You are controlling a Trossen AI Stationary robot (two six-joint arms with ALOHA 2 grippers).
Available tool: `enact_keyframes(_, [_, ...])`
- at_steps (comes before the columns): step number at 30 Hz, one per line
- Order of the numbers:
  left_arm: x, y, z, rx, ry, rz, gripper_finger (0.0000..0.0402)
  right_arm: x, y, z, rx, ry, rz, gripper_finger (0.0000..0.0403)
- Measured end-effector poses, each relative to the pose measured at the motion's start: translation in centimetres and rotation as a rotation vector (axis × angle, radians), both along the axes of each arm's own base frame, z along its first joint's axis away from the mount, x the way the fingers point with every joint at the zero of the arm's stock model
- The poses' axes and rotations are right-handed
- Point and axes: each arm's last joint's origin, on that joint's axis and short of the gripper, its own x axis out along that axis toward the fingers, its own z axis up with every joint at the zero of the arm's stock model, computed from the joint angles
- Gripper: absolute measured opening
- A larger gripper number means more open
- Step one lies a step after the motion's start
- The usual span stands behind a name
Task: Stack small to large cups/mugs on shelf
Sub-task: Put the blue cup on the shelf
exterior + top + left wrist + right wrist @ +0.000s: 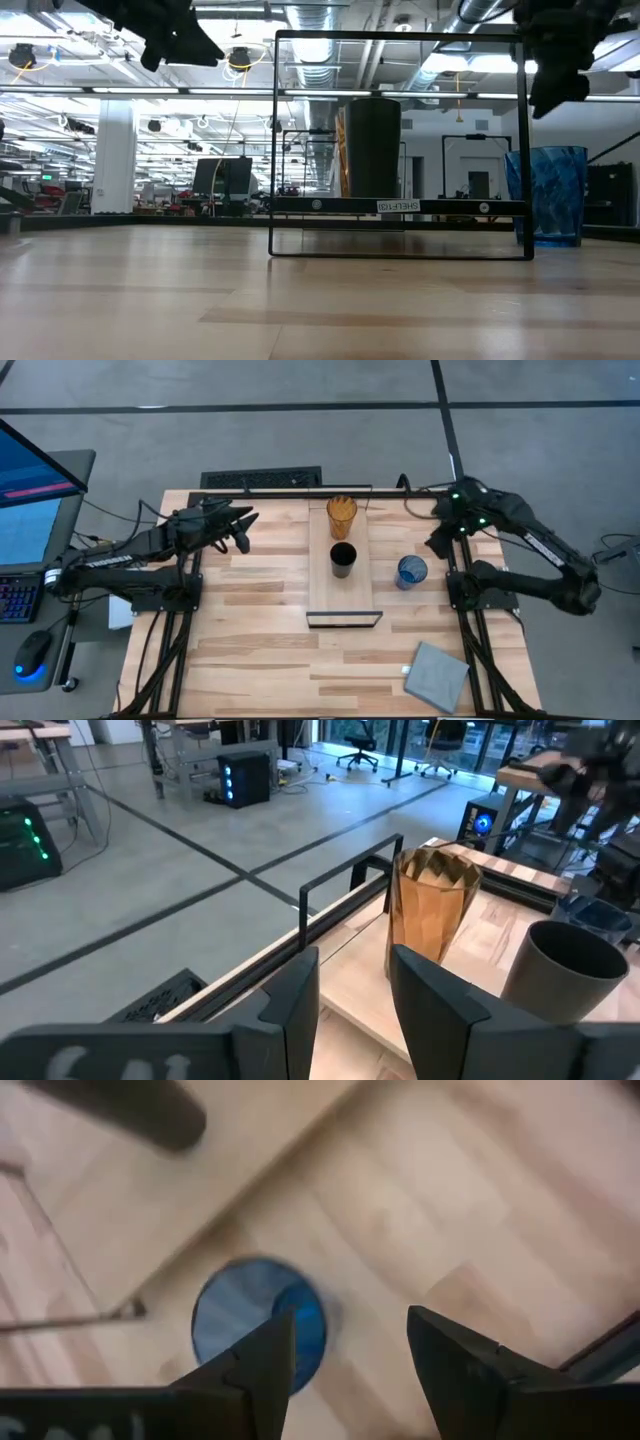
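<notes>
Table (260,650) carries the shelf (345,592) down its middle, black frame at the near end. Amber tumbler (341,515) sits at the shelf's far end, black cup (343,558) just behind it toward the frame, so tall first, next size after; the slot nearer the frame looks reserved for the smallest. Blue cup (411,571) is off the shelf, on the table just to its right.

Right gripper (345,1355) hangs above the blue cup, fingers wide and empty, likely lining up for a pick. Left gripper (240,532) waits left of the shelf, raised, fingers parted, holding nothing.

Room: clear table around the blue cup. Frame and black cup bound the free shelf end. Grey pad (437,676) sits in the near right corner, well apart.
</notes>
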Motion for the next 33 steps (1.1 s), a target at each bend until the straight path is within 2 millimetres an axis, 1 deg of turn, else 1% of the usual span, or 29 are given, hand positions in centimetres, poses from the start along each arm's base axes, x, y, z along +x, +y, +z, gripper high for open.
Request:
enact_keyframes(3, [0.0,0.0,0.0,0.008,0.008,-0.002,0.0114,1.2,-0.1,-0.7,0.068,0.053,0.035,0.0214])
enact_keyframes(6, [0.0,0.0,0.0,0.035,0.028,-0.009,0.0114,2.6,-0.2,-1.3,0.132,0.089,0.026,0.0214])
enact_keyframes(9, [0.0,0.0,0.0,0.062,0.050,-0.017,0.0114,3.3,-0.1,-1.7,0.149,0.115,0.056,0.0214])
enact_keyframes(13, [0.0,0.0,0.0,0.079,0.064,-0.022,0.0114,4.4,-0.2,-2.3,0.130,0.160,0.091,0.0214])
enact_keyframes(16, [0.0,0.0,0.0,0.095,0.077,-0.026,0.0114,4.7,-0.4,-2.6,0.067,0.226,0.081,0.0214])
enact_keyframes(19, [0.0,0.0,0.0,0.098,0.079,-0.027,0.0114,5.1,-0.8,-3.0,-0.004,0.309,0.026,0.0214])
enact_keyframes(28, [0.1,-0.2,0.0,0.085,0.070,-0.097,0.0114,6.1,-1.0,-3.9,0.035,0.357,0.013,0.0214])
enact_keyframes(33, [0.1,-0.2,0.0,0.076,0.067,-0.116,0.0114,6.5,-0.5,-4.0,0.067,0.352,0.048,0.0214])
